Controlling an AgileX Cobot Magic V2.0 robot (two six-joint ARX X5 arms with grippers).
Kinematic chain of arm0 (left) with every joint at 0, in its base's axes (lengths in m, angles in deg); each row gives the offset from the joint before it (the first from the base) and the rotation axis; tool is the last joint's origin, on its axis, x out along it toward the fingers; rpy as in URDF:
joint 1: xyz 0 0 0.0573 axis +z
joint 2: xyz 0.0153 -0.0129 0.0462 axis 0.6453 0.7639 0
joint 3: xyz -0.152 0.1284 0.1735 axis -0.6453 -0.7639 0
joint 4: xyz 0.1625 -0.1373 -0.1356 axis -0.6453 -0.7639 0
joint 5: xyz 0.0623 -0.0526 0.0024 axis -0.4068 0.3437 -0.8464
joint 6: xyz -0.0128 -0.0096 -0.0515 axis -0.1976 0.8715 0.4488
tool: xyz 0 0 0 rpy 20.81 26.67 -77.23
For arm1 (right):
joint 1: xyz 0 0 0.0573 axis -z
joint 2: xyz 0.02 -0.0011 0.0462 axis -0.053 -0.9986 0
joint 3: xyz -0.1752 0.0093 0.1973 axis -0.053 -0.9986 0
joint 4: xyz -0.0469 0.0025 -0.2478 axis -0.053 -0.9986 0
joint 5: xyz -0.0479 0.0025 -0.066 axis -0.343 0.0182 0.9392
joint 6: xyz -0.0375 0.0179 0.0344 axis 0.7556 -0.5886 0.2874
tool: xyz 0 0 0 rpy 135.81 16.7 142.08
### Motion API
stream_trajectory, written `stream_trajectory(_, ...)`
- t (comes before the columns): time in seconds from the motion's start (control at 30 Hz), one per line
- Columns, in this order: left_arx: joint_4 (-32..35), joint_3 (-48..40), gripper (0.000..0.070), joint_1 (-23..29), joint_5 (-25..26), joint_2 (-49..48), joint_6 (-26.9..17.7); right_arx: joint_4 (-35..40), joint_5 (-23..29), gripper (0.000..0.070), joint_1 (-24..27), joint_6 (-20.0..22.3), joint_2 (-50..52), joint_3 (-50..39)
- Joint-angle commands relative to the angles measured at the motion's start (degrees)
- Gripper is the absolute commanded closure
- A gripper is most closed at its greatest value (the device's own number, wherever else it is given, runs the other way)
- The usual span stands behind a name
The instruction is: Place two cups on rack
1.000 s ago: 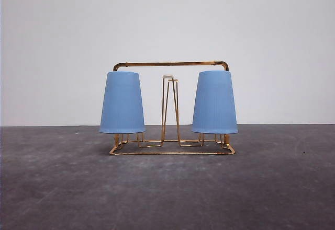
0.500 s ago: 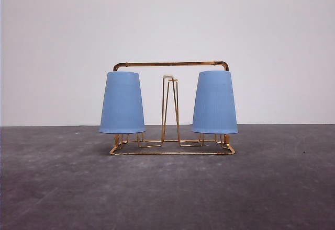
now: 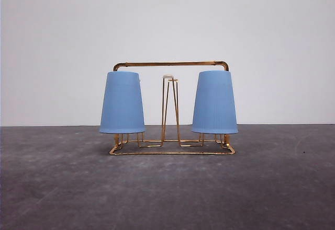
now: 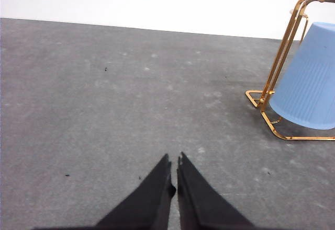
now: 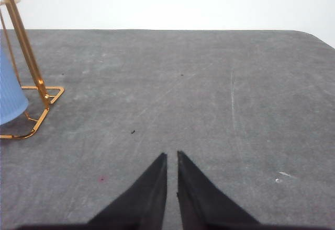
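Observation:
Two light blue ribbed cups hang upside down on the gold wire rack (image 3: 171, 64) in the front view: one cup (image 3: 122, 103) on the left end pegs, the other cup (image 3: 214, 103) on the right end pegs. The middle white-tipped pegs (image 3: 169, 110) stand bare. In the left wrist view the rack (image 4: 285, 47) and one cup (image 4: 309, 86) sit off to the side, well away from my left gripper (image 4: 174, 162), which is shut and holds nothing. In the right wrist view my right gripper (image 5: 171, 158) is shut and holds nothing, far from the rack corner (image 5: 31, 78) and the cup edge (image 5: 9, 96).
The dark grey tabletop (image 3: 167, 188) spreads wide around the rack, with a plain white wall behind. A rounded table corner (image 5: 314, 36) shows in the right wrist view. Small specks dot the surface.

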Motion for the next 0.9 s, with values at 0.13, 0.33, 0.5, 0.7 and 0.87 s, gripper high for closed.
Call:
stream_trajectory(0.13,0.72,-0.85,0.0700,0.11,-0.17,-0.02,-0.57,0.63,0.04,0.0668,0.02,-0.62,0.04,-0.17)
stream_trajectory(0.33,0.72,-0.85,0.0700,0.09,-0.17,-0.02,-0.57,0.63,0.04,0.0668,0.02,-0.62,0.04,-0.17)
stream_trajectory(0.5,0.72,-0.85,0.0700,0.09,-0.17,-0.02,-0.57,0.63,0.04,0.0667,0.02,-0.62,0.04,-0.17)
stream_trajectory(0.7,0.72,-0.84,0.0700,0.11,-0.17,-0.02,-0.57,0.62,0.04,0.0667,0.02,-0.62,0.04,-0.17)
stream_trajectory(0.87,0.72,-0.85,0.0700,0.11,-0.17,-0.02,-0.57,0.62,0.04,0.0668,0.02,-0.62,0.04,-0.17)
